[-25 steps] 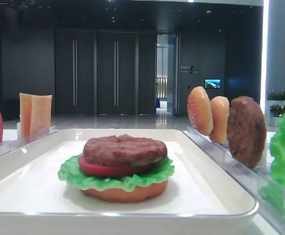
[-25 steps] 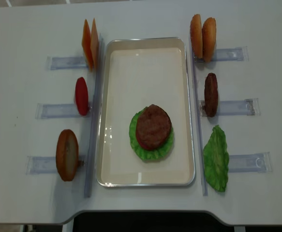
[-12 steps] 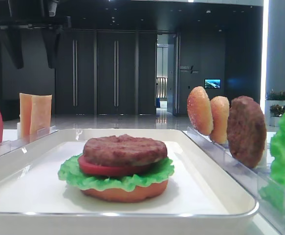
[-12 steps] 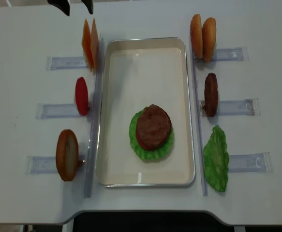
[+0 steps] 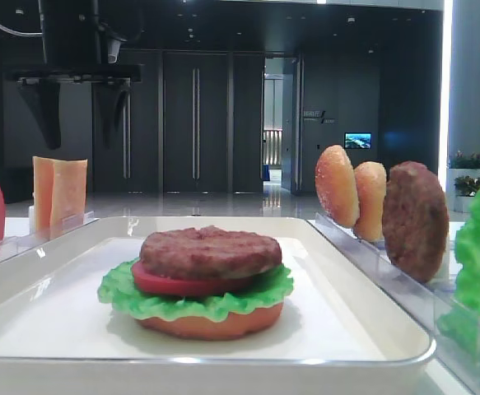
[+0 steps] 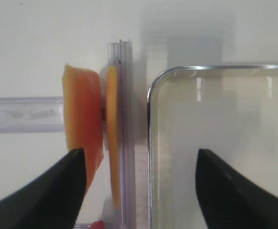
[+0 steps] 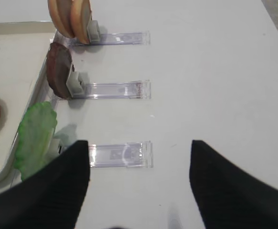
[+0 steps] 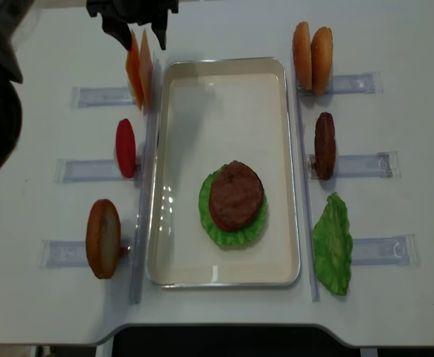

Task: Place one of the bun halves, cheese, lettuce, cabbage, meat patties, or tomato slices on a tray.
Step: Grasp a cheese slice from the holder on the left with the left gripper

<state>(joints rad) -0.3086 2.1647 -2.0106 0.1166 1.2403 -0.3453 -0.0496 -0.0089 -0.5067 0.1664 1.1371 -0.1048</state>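
The white tray [image 8: 224, 74] lies in the middle of the table [image 8: 38, 149]. Near its front end sits a half-built burger: a flat bun base [image 5: 211, 322], green lettuce [image 8: 235, 234], a red tomato slice [image 5: 170, 284] and a brown meat patty [image 8: 236, 195] on top.

Two slices of cheese [image 8: 138, 68] stand on edge in a clear rack [image 8: 101, 95] just beside the tray's far left corner. The left gripper [image 8: 132, 22] hangs over them. Its two dark fingers [image 6: 43, 191] are spread wide, one on each side of the cheese, and hold nothing. I cannot tell if they touch the cheese.

Along the tray's left side there is also a tomato slice [image 8: 126, 147] on edge and a round bun half [image 8: 103, 238] near the front.

Along the tray's right side stand two bun halves [image 8: 312, 49] at the far end, a meat patty [image 8: 324, 145] in the middle and a lettuce leaf [image 8: 332, 244] near the front.

The right gripper [image 7: 139, 191] is out of the overhead camera's view. Its fingers are wide apart and empty.
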